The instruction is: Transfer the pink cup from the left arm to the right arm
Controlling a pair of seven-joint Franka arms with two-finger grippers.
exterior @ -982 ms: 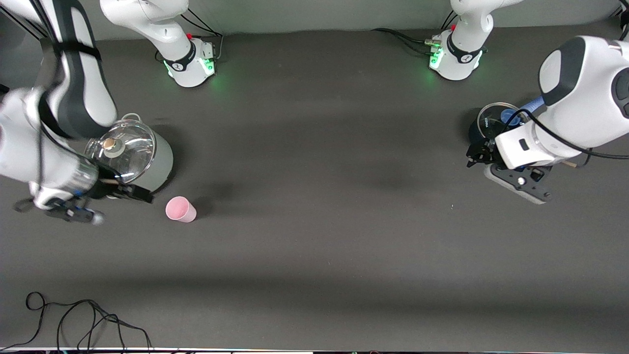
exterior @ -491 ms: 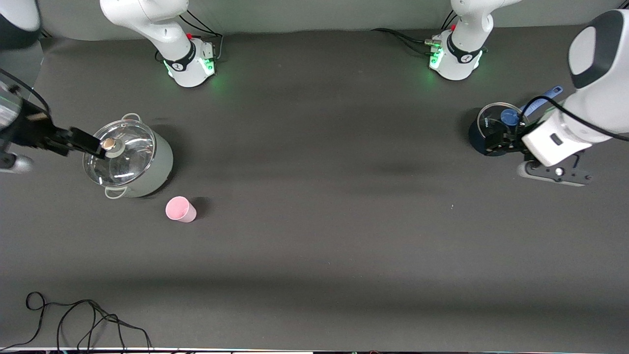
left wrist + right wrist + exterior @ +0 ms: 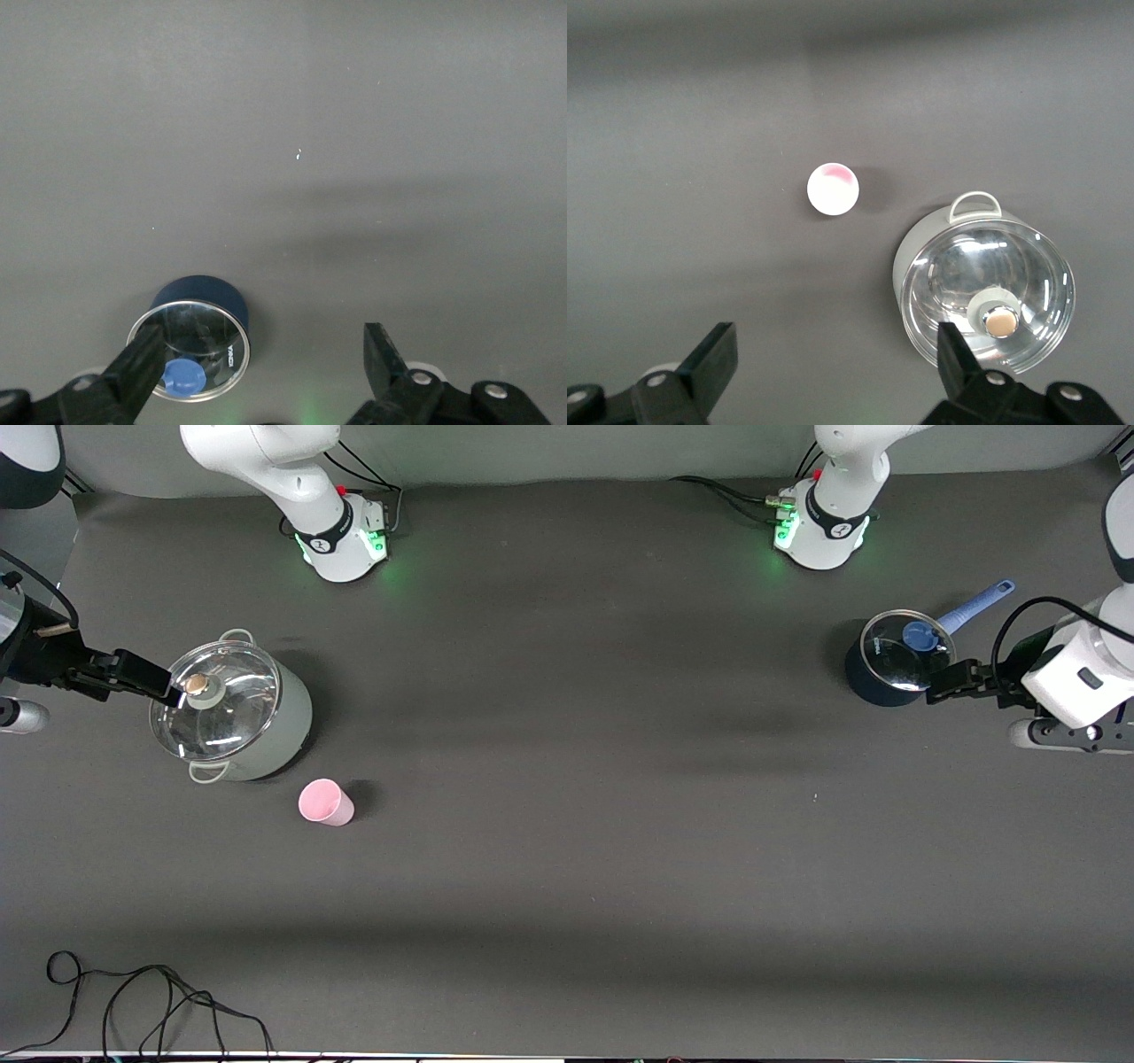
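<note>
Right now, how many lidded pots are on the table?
2. The grey pot stands toward the right arm's end, beside the pink cup, which is nearer the front camera. The blue saucepan stands toward the left arm's end. None seem hidden.

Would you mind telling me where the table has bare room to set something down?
The widest free patch lies between the pink cup and the dark blue saucepan. It is crowded at the grey pot, cup beside it, open right gripper over its lid, and at the saucepan, beside the open left gripper.
</note>
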